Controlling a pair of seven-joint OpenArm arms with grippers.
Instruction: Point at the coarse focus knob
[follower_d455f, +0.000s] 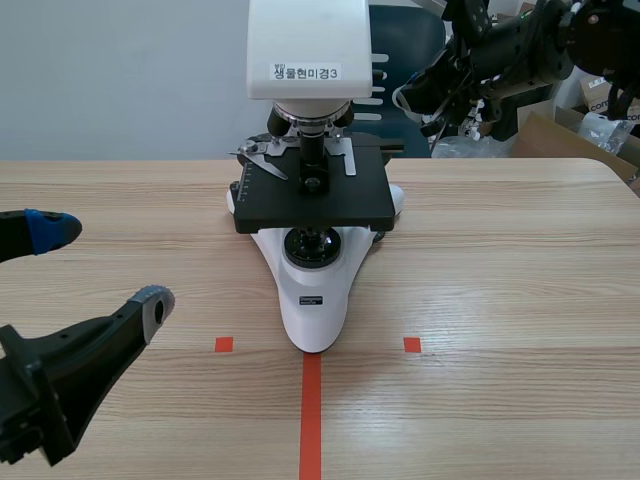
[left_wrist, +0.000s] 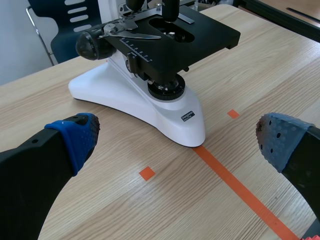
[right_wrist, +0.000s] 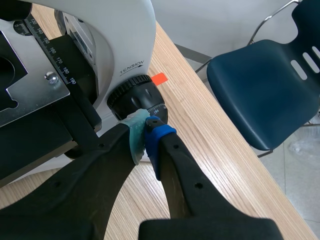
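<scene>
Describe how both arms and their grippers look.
Both arms are black. The left gripper has two thick, tapering black fingers, one with a blue dotted pad, the other grey. The right gripper has a grey-green pad and a blue one. Pale cables loop by the right arm.

Coarse focus knob (right_wrist: 131, 96): black, round, ribbed rim, low on side of white microscope (follower_d455f: 313, 290) arm, just under word TENSION. Smaller knob with white scale marks nested at its centre. Twin knob (left_wrist: 90, 44) on opposite side. Microscope upright on wooden table (follower_d455f: 520, 260), black stage (follower_d455f: 270, 205) level.
</scene>
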